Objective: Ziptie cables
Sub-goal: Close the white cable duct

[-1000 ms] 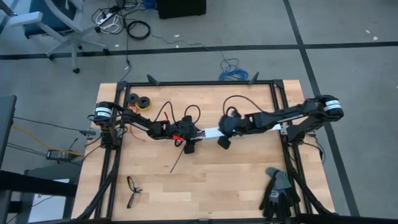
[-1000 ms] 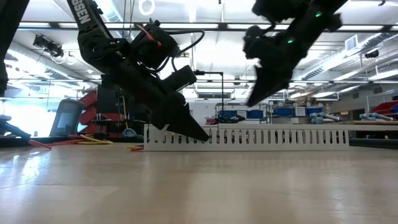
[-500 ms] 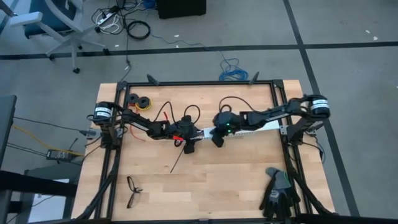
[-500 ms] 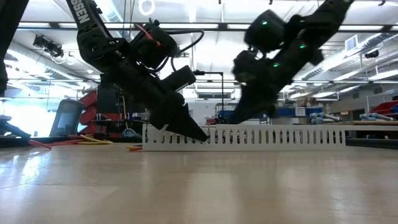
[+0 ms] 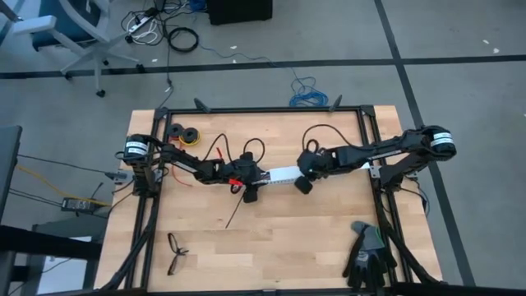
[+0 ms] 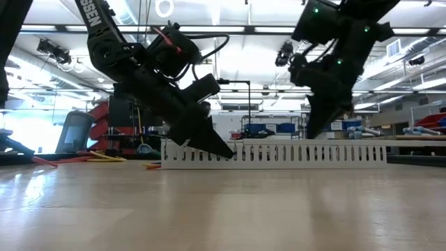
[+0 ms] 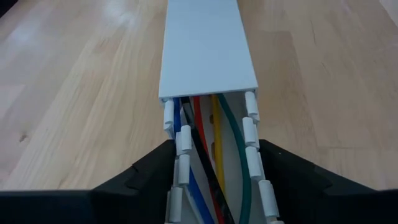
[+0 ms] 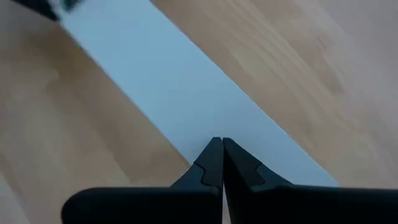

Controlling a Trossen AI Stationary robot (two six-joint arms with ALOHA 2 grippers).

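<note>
White slotted strip [image 7: 208,56] holds coloured cables [image 7: 208,155]; left gripper [image 7: 214,171] clasps it, right gripper [image 8: 217,163] clenched.

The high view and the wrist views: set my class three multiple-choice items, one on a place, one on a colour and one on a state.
1. On which side of the table do the glasses lie?
A the left arm's
B the right arm's
C neither, dead centre

2. Which wire colour shows in the open end of the duct?
A purple
B green
C pink

3. How does the right gripper stand?
A open wide
B holding a ziptie
C shut, empty

Answers:
1 A: the high view shows the glasses near the table's edge on the left arm's side.
2 B: a green wire curves beside blue, red, yellow and black ones.
3 C: in the right wrist view the fingertips meet over the white lid, with nothing between them.
</note>
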